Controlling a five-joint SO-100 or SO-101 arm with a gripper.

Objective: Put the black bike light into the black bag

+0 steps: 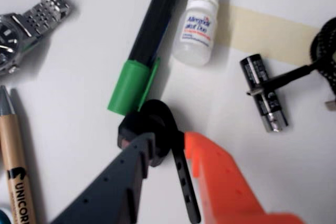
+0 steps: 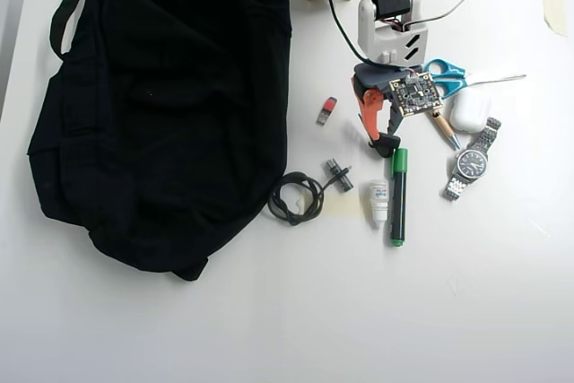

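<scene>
Your end effector [image 1: 167,148] part-open at black bike light [image 1: 149,124], just beside green marker cap [image 1: 131,86]; black bag [image 2: 161,105] well apart.

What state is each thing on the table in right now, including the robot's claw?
gripper: jaws part-open at the light, not lifted
black bike light: on the table, in front of the jaws
black bag: lying flat, opening not visible
green marker: capped, lying down
dropper bottle: capped, on its side
cable: coiled
watch: face up
</scene>
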